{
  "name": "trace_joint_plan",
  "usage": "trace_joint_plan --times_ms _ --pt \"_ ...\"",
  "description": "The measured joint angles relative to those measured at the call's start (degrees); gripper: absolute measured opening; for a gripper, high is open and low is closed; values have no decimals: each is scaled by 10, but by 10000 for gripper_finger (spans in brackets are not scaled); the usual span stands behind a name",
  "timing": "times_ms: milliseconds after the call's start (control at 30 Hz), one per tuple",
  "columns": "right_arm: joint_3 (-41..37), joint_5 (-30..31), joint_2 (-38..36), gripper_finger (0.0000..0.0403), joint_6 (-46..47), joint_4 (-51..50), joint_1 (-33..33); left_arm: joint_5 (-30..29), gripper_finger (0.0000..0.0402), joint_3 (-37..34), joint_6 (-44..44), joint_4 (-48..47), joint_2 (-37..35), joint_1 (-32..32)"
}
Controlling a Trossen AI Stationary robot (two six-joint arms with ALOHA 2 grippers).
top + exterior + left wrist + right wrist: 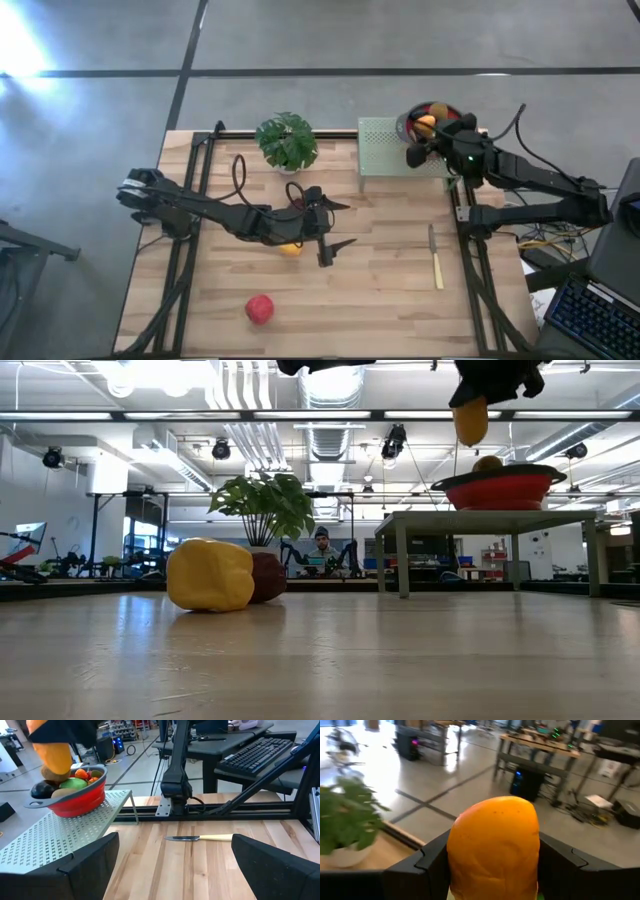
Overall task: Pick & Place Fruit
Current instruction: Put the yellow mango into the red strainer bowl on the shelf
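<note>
The right pincer, at upper right of the high view, is clamped on an orange fruit above the red bowl of fruit, apparently to drop it in. The left pincer, fingers apart, hangs mid-counter over a yellow fruit; a red fruit lies lower left.

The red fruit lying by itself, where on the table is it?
In the high view the red fruit lies alone near the table's front edge on the left side, below the left gripper and the yellow fruit.
</note>
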Motion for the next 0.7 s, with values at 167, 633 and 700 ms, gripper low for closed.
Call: trace_joint_plan --times_ms 167,633,700 --pt "0 0 21 221 26 0 -57 0 390 0 0 -2 0 0" --pt "0 -64 77 221 96 -23 -147 0 390 0 1 -19 1 0" --pt "0 -63 80 221 98 -29 -148 0 390 0 1 -27 1 0"
